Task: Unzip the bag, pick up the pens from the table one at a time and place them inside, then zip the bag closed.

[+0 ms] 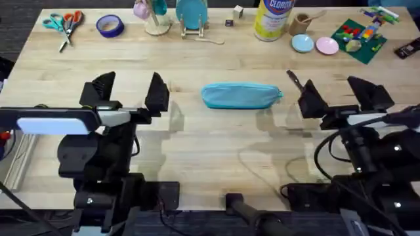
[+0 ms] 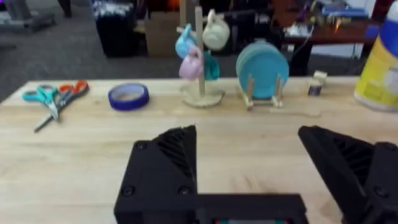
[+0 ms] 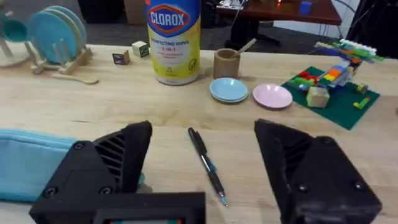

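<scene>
One light blue pencil pouch (image 1: 241,96) lies on the table (image 1: 216,151), and one dark pen (image 3: 208,165). Two grippers are here, the left gripper (image 1: 130,91) and the right gripper (image 1: 341,92). There are two pairs of scissors (image 1: 64,24), one roll of blue tape (image 1: 109,25), one Clorox wipes canister (image 1: 273,18), two small dishes, blue (image 1: 302,43) and pink (image 1: 327,45), and two little cubes (image 3: 130,52).

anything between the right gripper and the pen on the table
Nothing visible does. The pen lies on bare table just ahead of the right gripper, in line with the gap between its open fingers. The bag sits off to one side, apart from the pen.
</scene>
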Motion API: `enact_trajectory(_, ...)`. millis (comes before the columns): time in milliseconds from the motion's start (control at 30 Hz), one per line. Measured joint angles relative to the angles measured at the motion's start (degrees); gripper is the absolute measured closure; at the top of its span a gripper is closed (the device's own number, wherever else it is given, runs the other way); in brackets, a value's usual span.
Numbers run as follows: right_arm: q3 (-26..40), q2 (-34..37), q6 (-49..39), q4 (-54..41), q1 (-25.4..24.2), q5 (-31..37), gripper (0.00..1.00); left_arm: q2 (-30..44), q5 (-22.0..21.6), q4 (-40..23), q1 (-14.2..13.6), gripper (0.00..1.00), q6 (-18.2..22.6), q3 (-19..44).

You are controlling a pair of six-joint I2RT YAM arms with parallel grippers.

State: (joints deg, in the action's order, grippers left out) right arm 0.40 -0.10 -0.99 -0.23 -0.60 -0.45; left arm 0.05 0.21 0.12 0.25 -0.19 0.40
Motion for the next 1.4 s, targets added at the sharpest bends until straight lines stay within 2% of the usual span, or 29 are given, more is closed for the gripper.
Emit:
enact_trajectory(133, 0.0, 0.0, -1.0, 1.0, -0.1, 0.0, 0.005, 0.0, 0.0, 2.3, 0.0, 0.006, 0.0, 0.0)
enact_trajectory(367, 2.5, 1.3, -0.8, -1.8, -0.1, 0.1, 0.005, 1.3, 0.0, -1.7, 0.0, 0.008, -1.1, 0.8)
enact_trajectory(500, 9.6, 6.2, 0.0, -8.8, -0.1, 0.9, 0.005, 6.1, 0.0, -2.0, 0.0, 0.008, -1.4, 5.2)
enact_trajectory(700, 23.5, 18.2, 0.7, -14.6, -0.1, 1.1, 0.005, 18.4, 2.2, -2.2, 0.0, 0.009, -0.7, 16.7)
enact_trajectory(833, 33.6, 27.4, 0.8, -18.3, -0.1, 0.5, 0.006, 28.6, 4.6, -7.7, 0.0, 0.009, 0.7, 26.9)
enact_trajectory(867, 47.2, 38.1, 1.0, -25.5, -0.1, -2.0, 0.005, 40.7, 9.1, -18.9, 0.0, 0.01, 4.9, 40.8)
enact_trajectory(967, 54.3, 43.6, 1.0, -30.9, -0.1, -3.1, 0.006, 47.0, 11.4, -24.6, 0.0, 0.009, 7.5, 47.8)
enact_trajectory(1067, 59.1, 47.5, 1.0, -34.3, -0.1, -4.5, 0.005, 51.2, 13.6, -26.9, 0.0, 0.009, 9.1, 52.0)
enact_trajectory(1100, 61.5, 49.7, 1.0, -35.6, -0.1, -6.4, 0.006, 53.5, 15.6, -26.9, 0.0, 0.01, 10.2, 53.8)
enact_trajectory(1200, 61.8, 50.4, 1.0, -36.2, -0.1, -8.2, 0.006, 54.3, 17.9, -27.1, 0.0, 0.01, 12.3, 54.0)
enact_trajectory(1300, 61.8, 50.5, 1.0, -37.1, -0.1, -9.6, 0.006, 55.3, 21.6, -27.5, 0.0, 0.01, 16.2, 54.0)
enact_trajectory(1333, 61.8, 50.6, 0.7, -37.8, -0.1, -10.1, 0.006, 56.6, 26.2, -29.0, 0.0, 0.01, 22.6, 54.0)
enact_trajectory(1367, 61.8, 50.6, 0.2, -38.6, -0.1, -10.5, 0.005, 59.3, 35.0, -34.0, 0.0, 0.01, 35.7, 54.0)
enact_trajectory(1400, 61.8, 50.6, 0.1, -38.6, -0.1, -10.5, 0.005, 59.7, 36.7, -34.8, 0.0, 0.01, 38.0, 54.0)
